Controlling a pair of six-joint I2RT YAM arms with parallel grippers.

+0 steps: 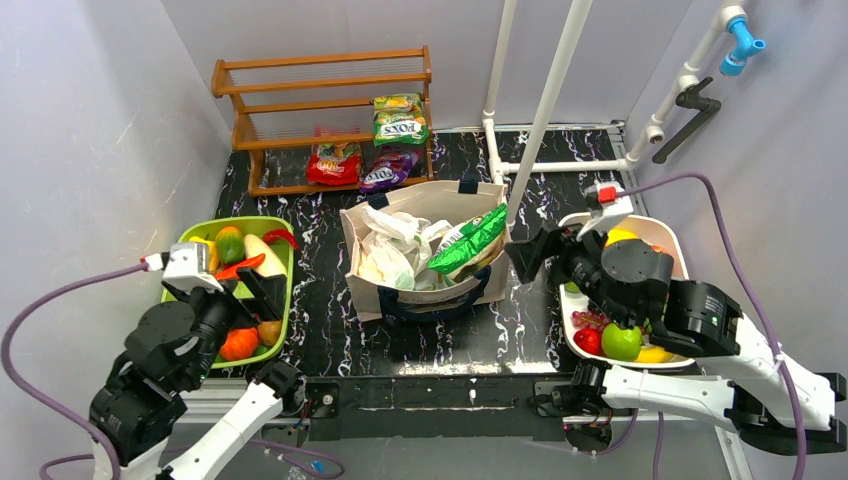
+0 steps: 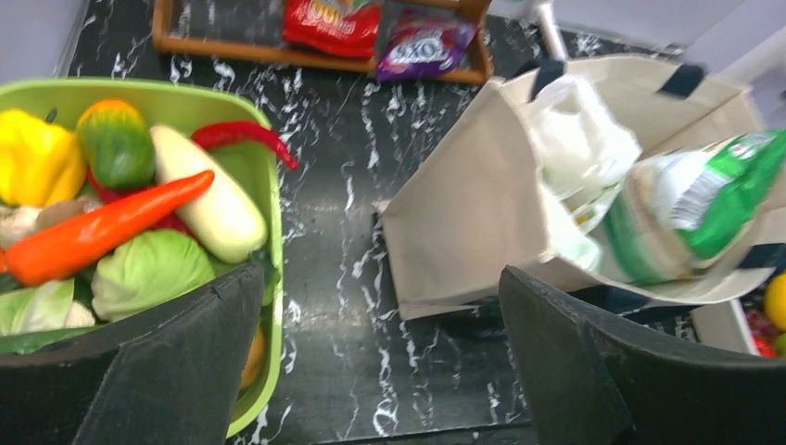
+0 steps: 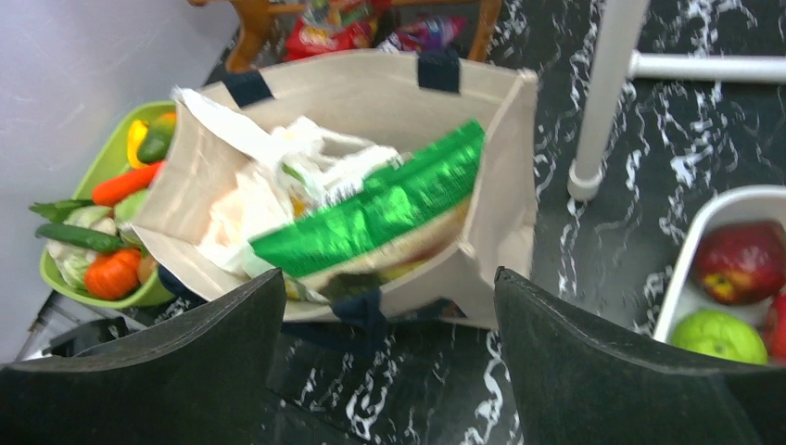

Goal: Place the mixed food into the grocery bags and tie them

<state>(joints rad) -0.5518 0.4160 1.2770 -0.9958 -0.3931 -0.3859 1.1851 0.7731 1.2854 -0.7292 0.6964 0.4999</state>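
High above the right side of the green tray [image 2: 270, 190], your left gripper [image 2: 378, 273] hangs with its jaws spread wide and nothing in them. Your right gripper [image 3: 389, 273] is also wide and empty; it faces the tote's near right side, above the navy handle.

Under both lies the black marble table [image 1: 320, 320] with white veins. The tote stands in the middle of it, upright and open. Inside it you see the white plastic bag [image 1: 390, 245], crumpled, and a green snack packet [image 1: 470, 240] that leans across the bag and sticks out over the right rim.

On the left, the green tray holds vegetables: a carrot [image 2: 102, 232], a yellow pepper [image 2: 32, 158], a cabbage [image 2: 148, 273] and a red chilli [image 2: 246, 134] that lies over the rim. On the right, the white tray [image 1: 660, 228] holds fruit, among it a green apple [image 1: 621, 342] and a red apple [image 3: 741, 261].

For moving, you have a dark strip of free table on each side of the tote. The right strip is narrower, and the foot of a white pipe frame [image 3: 586, 181] stands at its far end, close to the tote's corner. Behind the tote, a wooden rack [image 1: 320, 75] with more snack packets [image 1: 400, 120] stands against the back wall. Grey walls [image 1: 90, 150] close the left, the back and the right.
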